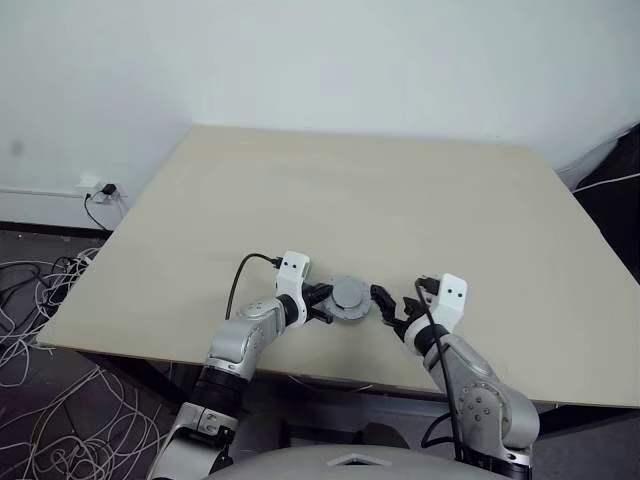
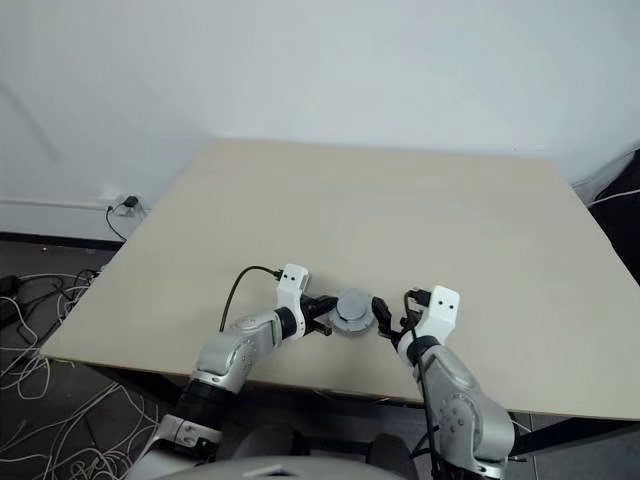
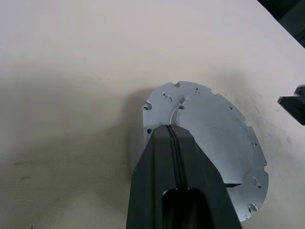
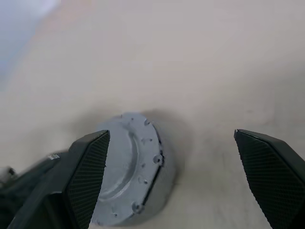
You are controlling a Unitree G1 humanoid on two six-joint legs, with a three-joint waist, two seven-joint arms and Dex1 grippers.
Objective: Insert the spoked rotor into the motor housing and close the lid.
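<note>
The lid was seen flat on the motor housing, between both arms. The left pincer, closed, was pressed on its top; the right pincer was held wide just beside it.

place: lab/test room | signs: bare table, loose floor cables, wall socket, plain wall

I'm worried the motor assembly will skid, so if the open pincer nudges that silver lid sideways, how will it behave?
The lid looks like stiff machined metal, so it likely won't flex. It lies flat on the motor housing, so it would probably slide rather than roll or tip. The shut left pincer rests over it and may steady it against the right pincer.
</note>
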